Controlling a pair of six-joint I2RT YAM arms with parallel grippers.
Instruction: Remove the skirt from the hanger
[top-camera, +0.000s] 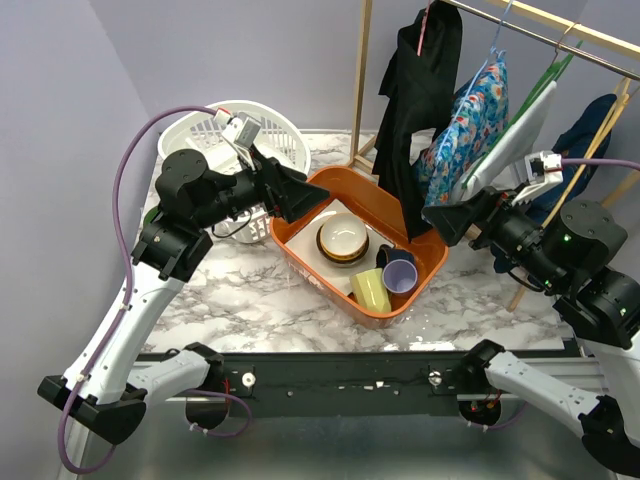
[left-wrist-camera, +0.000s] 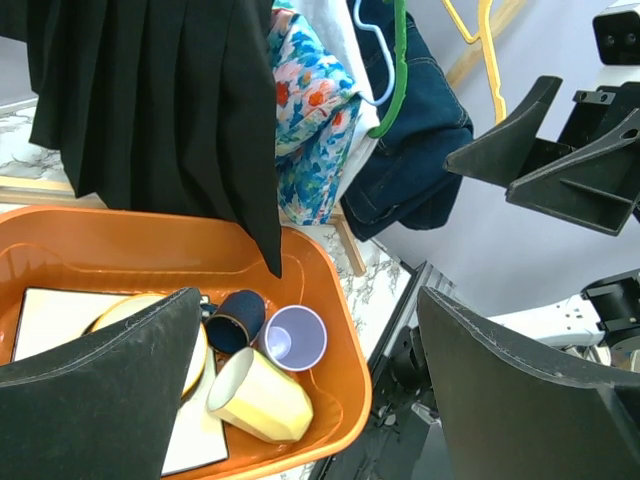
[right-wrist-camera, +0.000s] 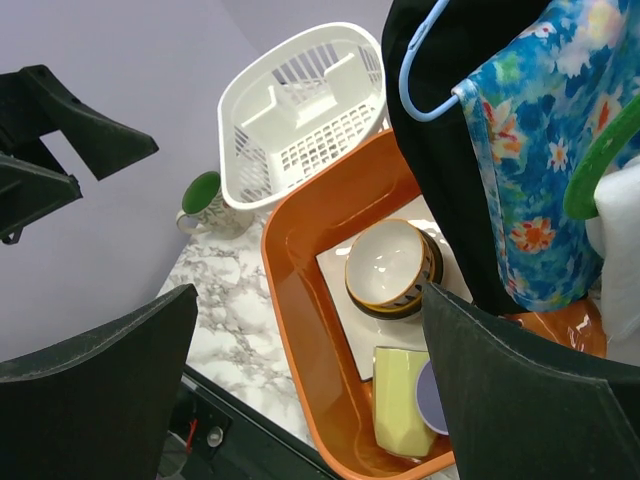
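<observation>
The skirt (top-camera: 415, 110) is black and pleated. It hangs from a pink hanger (top-camera: 428, 25) at the left end of the clothes rail, and its hem reaches down over the orange tub. In the left wrist view the skirt (left-wrist-camera: 160, 100) fills the upper left; in the right wrist view the skirt (right-wrist-camera: 450, 130) is at the upper right. My left gripper (top-camera: 305, 192) is open, left of the skirt and above the tub's left rim. My right gripper (top-camera: 445, 218) is open, just right of the hem and pointing at it. Neither left gripper (left-wrist-camera: 310, 300) nor right gripper (right-wrist-camera: 310, 295) holds anything.
The orange tub (top-camera: 283, 250) holds a bowl (top-camera: 343, 238), a yellow cup (top-camera: 372, 290) and a purple cup (top-camera: 400, 277). A white laundry basket (top-camera: 215, 125) stands behind the left arm, with a green mug (right-wrist-camera: 205, 200) beside it. A floral garment (top-camera: 470, 125) and several others hang right of the skirt on the wooden rack (top-camera: 362, 80).
</observation>
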